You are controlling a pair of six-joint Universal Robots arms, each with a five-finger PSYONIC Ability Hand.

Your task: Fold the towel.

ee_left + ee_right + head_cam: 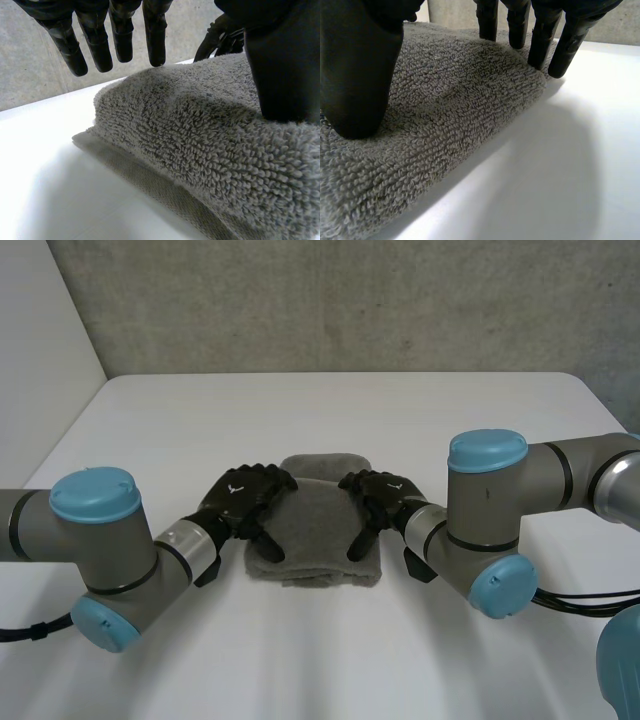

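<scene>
Grey arms point(585, 475), light-blue caps point(92, 493), silver wrists point(190, 540), black left hand point(243, 498), black right hand point(385, 495)

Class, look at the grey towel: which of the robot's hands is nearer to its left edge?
Left. The left hand rests on the towel at that edge, thumb on top; the right hand rests on the opposite edge.

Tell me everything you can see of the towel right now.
The towel is grey looped terry, folded into a thick stack with a rounded fold and a thinner layer showing beneath. It lies flat on the white table between the arms. The left hand presses its thumb on the left part; the right hand presses its thumb on the right part, straight fingers touching the fold.
</scene>
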